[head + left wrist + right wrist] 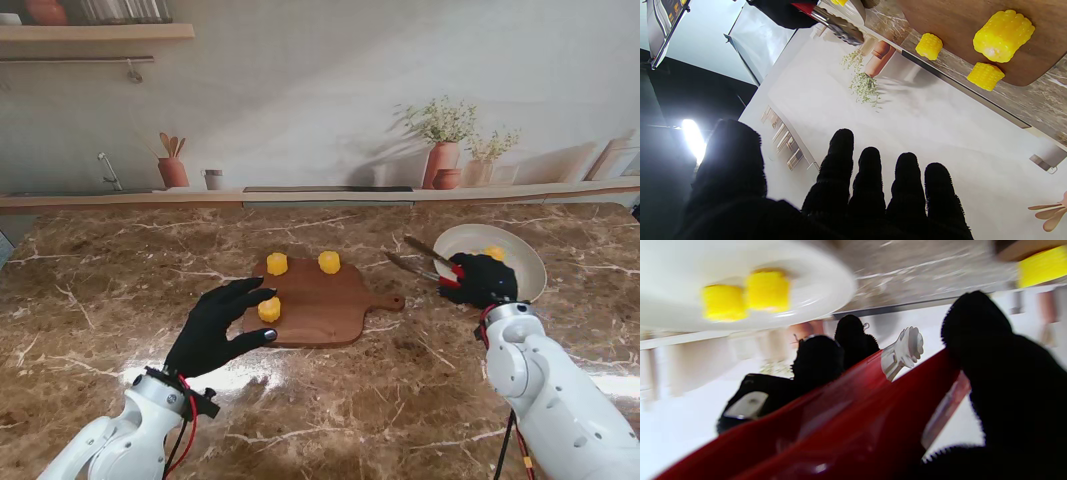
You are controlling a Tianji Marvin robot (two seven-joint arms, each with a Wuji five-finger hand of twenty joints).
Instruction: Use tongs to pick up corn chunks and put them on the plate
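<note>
Left hand (218,325) is spread wide, nothing held, at the left edge of the cutting board (330,300). Three corn chunks are seen on the board: one (269,309) by the left fingertips, two (277,264) (329,262) at its far edge. Right of the board, tongs (425,262) are gripped in the right hand (482,280), tips apart and pointed boardward. Plate (525,262) sits right of the board on the tabletop (100,280); two chunks (723,302) (768,290) lie in it.

Marble table (100,300) bearing board (330,305), plate (528,262)
</note>
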